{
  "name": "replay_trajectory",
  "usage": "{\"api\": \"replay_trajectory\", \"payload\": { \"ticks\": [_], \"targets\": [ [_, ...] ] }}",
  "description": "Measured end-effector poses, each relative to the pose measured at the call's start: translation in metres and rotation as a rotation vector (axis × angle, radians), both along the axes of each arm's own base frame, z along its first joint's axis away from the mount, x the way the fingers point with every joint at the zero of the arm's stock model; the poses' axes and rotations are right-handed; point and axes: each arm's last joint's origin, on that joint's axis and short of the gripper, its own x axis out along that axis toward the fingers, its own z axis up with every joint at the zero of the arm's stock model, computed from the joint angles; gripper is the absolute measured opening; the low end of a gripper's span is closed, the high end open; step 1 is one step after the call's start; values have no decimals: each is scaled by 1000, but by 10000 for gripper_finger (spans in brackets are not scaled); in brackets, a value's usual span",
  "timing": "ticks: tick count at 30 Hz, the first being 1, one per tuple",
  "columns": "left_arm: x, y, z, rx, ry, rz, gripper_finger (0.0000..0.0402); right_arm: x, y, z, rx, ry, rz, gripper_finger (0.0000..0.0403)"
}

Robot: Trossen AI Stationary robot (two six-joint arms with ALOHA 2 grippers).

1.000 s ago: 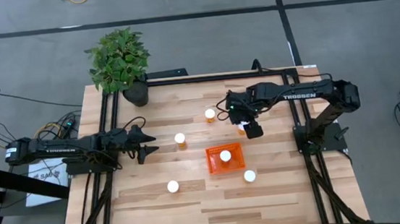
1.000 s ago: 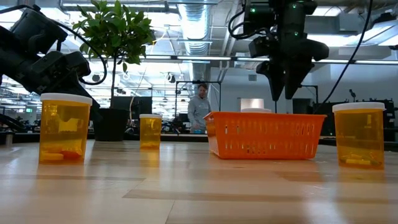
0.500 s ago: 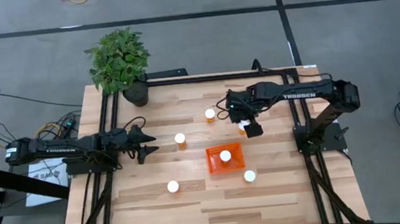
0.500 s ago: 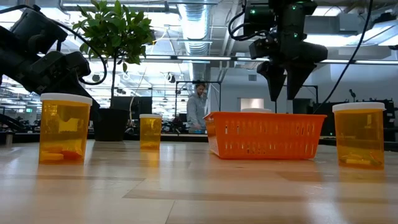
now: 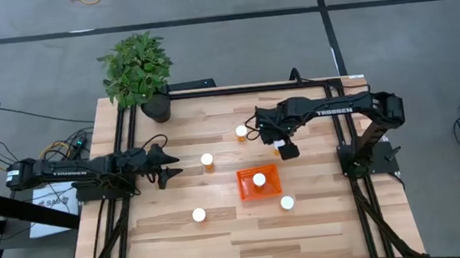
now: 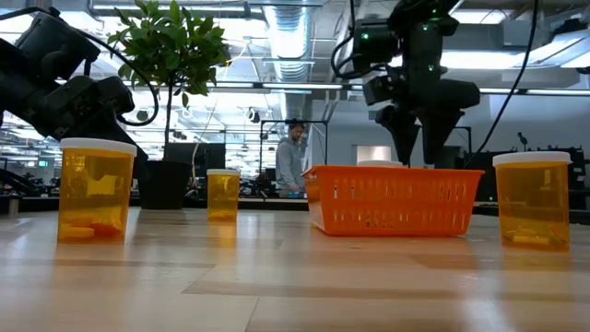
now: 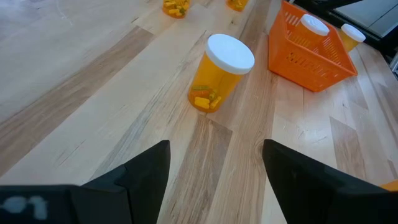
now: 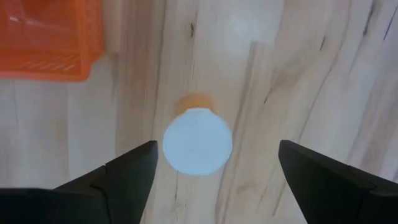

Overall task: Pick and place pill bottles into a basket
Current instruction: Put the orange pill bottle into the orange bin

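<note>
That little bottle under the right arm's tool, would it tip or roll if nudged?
The bottle stands upright on its flat base, so probably steady under a light nudge. Tipped over, its round body would likely roll. It looks rigid and light, like the near bottle, which holds only a few pills.

An open-plan robotics lab: exposed ceiling ducts (image 6: 293,37) and strip lighting, grey concrete floor (image 5: 31,46), a wooden workbench (image 5: 222,230) on black framing, a person (image 6: 291,159) standing among distant workstations.
</note>
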Motion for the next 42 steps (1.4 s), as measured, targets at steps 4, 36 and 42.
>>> {"api": "replay_trajectory", "payload": {
  "ticks": [4, 36, 42],
  "targets": [
    [0, 0, 0, 0, 0, 0, 245, -5, 1, -13, 6, 23, 1, 327],
    [0, 0, 0, 0, 0, 1, 245, -9, 4, -36, 25, -8, 9, 327],
    [0, 0, 0, 0, 0, 1, 245, -9, 4, -36, 25, -9, 9, 326]
  ]
}}
